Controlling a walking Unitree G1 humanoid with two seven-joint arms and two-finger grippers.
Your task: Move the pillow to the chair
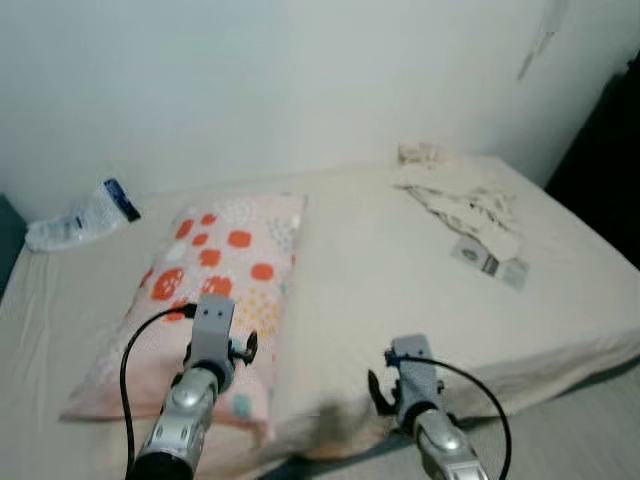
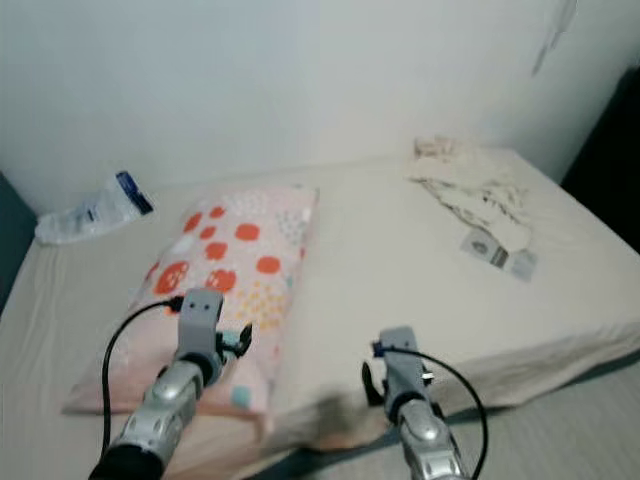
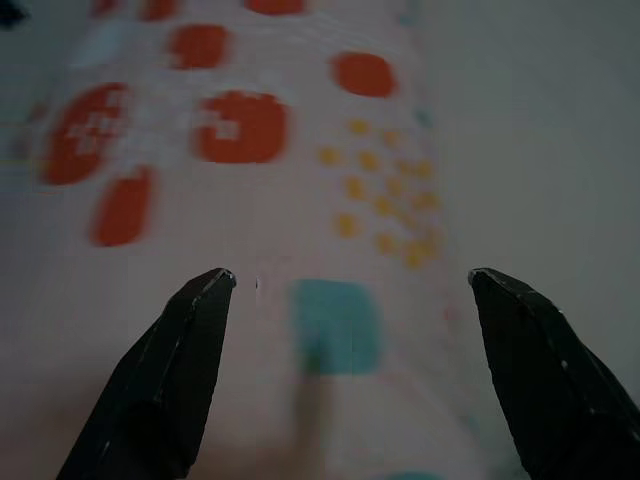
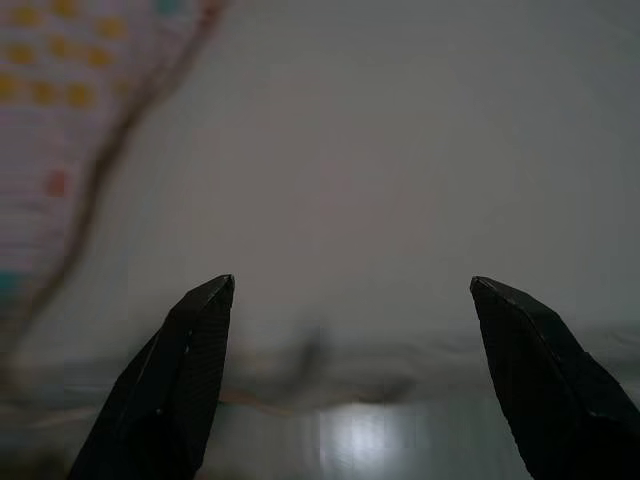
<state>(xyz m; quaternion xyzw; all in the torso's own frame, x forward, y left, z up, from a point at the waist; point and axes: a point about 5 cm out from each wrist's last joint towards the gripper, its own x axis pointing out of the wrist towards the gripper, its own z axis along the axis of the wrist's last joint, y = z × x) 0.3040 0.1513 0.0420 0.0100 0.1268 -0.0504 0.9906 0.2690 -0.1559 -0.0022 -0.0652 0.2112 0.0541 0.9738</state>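
On a cream-sheeted bed [image 1: 400, 300], the spotted pillow [image 1: 215, 290] lies lengthwise beneath the wide-open, empty left tool [image 3: 345, 290]; the right tool [image 4: 350, 290] gapes alongside.

Pillow [image 1: 210, 300]: pale pink, orange blotches, yellow dots, teal squares; lying flat on bed's left half.

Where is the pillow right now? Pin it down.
The pillow lies flat on the left side of the bed, directly under the open left gripper, with a plastic packet beyond it near the wall.
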